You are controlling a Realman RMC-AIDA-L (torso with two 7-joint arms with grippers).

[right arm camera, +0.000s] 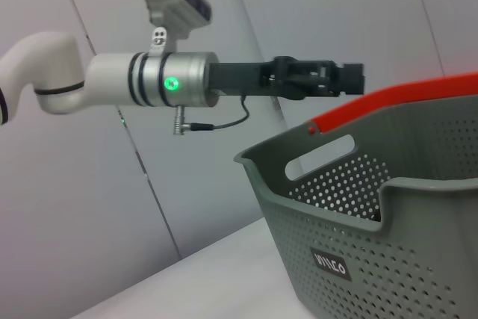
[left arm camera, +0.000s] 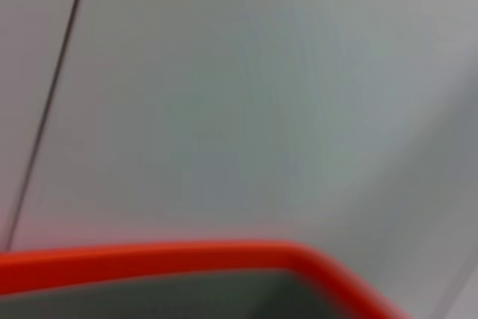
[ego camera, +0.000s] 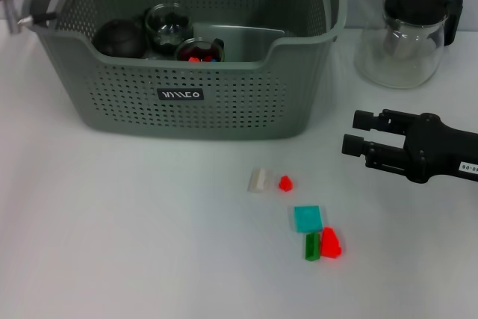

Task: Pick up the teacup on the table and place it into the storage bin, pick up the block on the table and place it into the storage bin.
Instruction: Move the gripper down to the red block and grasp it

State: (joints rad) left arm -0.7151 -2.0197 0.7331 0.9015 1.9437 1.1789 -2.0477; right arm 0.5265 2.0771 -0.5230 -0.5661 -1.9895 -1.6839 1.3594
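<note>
The storage bin [ego camera: 194, 102] sat at the back of the white worktop [ego camera: 112, 229], and it was already holding stuff: a dark round pot-like thing [ego camera: 119, 37], a glass teacup [ego camera: 168, 24] next to it and another glass cup [ego camera: 199, 51] with red and blue bits inside, just in front of that one. Off to the bin's right stood a glass jug [ego camera: 407, 35] with a black lid, well apart from the blocks. Those were still out on the worktop in front of the bin: a whitish block [ego camera: 258, 180] touching or nearly touching a small red block [ego camera: 285, 183], and a bit nearer the camera a teal block [ego camera: 307, 218] with a green block [ego camera: 311, 246] and a bigger red block [ego camera: 331, 243] side by side just below it. The right pincer [ego camera: 349, 134] hovered well above the worktop, right of the bin's front corner and off to the right of the block cluster, fingers parted with nothing between them. The left pincer [right arm camera: 357, 78] was up over the bin's rear rim near the orange clip [right arm camera: 388, 98]; it looked empty, but honestly I couldn't tell how far open its fingers were
</note>
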